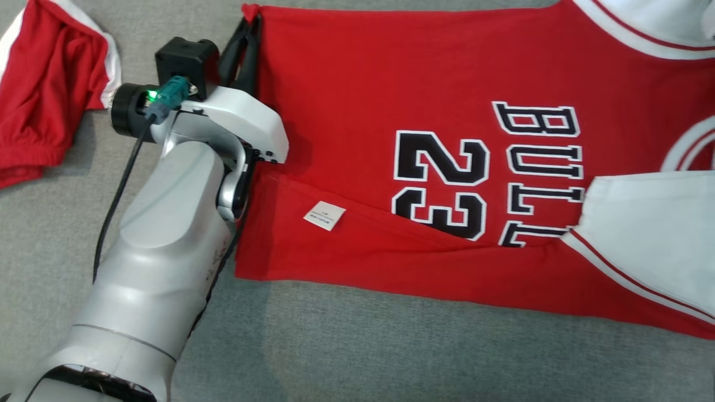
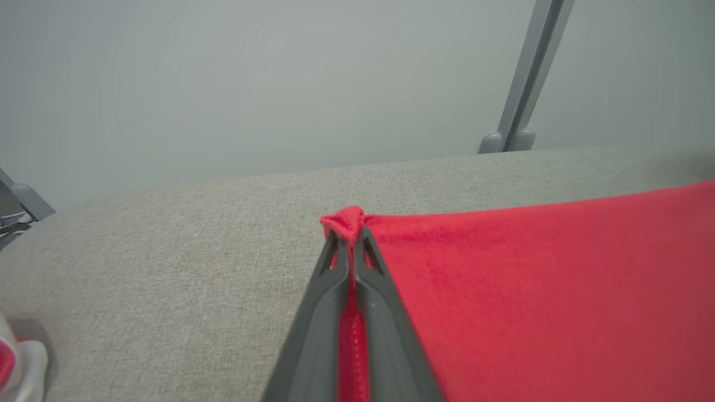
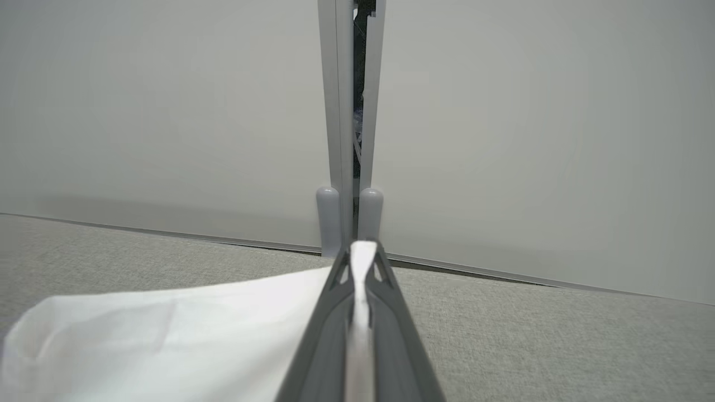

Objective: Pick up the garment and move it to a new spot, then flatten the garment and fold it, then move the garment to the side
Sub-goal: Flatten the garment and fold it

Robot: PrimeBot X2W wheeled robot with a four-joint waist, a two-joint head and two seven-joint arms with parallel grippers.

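Where the head view begins on the left, shorts [image 1: 39, 95]: red with white trim, bunched on the grey counter [image 1: 357, 346], apart from the jersey.
Left arm [image 1: 162, 234]: silver and white, rising from the lower left of the head view, with its wrist just beside the jersey's left edge.
Left claw [image 1: 252, 19]: fingers together, pinching the jersey's far left corner. The head view shows them side-on. The left wrist view shows the claw [image 2: 352, 237] tight on a small red peak of cloth.
Jersey [image 1: 391, 111]: red, spread flat across the counter, with its near edge folded up over itself.
Tag [image 1: 324, 215]: small and white, on the folded-up strip.
Number 23 [image 1: 441, 184]: black with a white outline, its near part hidden under the fold.
Lettering [image 1: 542, 173]: reads BULL, also partly covered.
White part [image 1: 648, 234]: folded cloth with a thin red stripe, at the jersey's right end.
Right claw [image 3: 362, 251]: in the right wrist view, fingers together, clamped on the edge of white cloth [image 3: 167, 318] that is lifted off the counter.
Wall post [image 3: 349, 111]: pale and upright behind the counter. The left wrist view shows a leaning one [image 2: 525, 72].
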